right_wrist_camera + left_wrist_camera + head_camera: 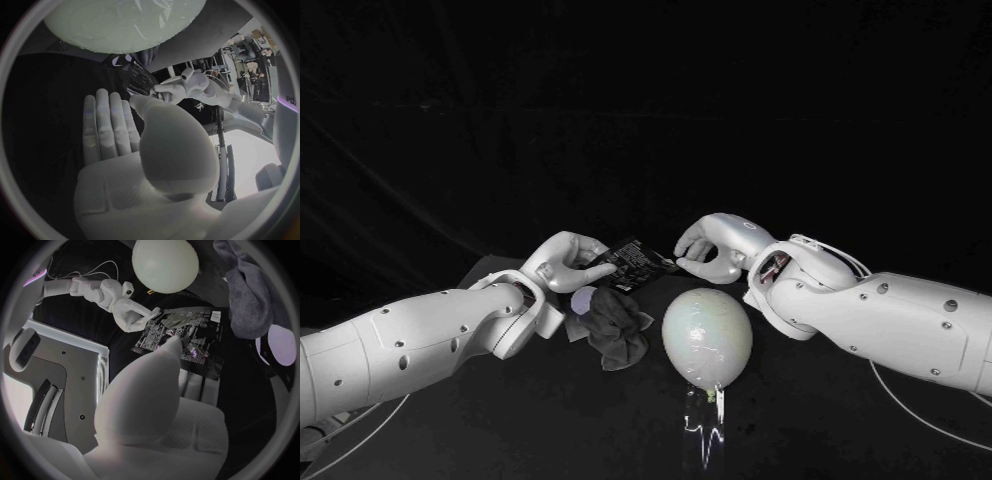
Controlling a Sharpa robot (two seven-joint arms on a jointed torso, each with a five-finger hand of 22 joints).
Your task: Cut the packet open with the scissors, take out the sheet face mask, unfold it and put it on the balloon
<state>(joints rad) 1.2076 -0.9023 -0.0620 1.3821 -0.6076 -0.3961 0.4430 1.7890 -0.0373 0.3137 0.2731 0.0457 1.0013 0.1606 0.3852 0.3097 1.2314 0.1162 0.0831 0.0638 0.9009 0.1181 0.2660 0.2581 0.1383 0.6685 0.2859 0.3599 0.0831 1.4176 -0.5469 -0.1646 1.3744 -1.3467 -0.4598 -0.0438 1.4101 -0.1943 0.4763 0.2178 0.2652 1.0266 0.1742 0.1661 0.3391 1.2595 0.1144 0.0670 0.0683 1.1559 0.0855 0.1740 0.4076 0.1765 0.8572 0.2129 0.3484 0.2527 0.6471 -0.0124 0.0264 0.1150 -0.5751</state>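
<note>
A black printed packet hangs in the air between my two hands, above the table. My left hand grips its left edge, and my right hand is just at its right edge. In the left wrist view the packet lies flat past my left hand, with my right hand close to its far corner. The pale balloon lies on the table just below my right hand and shows as well in the wrist views. From the right wrist, my right hand reaches the packet, with my left hand beyond.
A crumpled dark grey cloth lies on the black table left of the balloon, under the packet, with a small pale purple round thing at its top. The balloon's knot and string point toward me.
</note>
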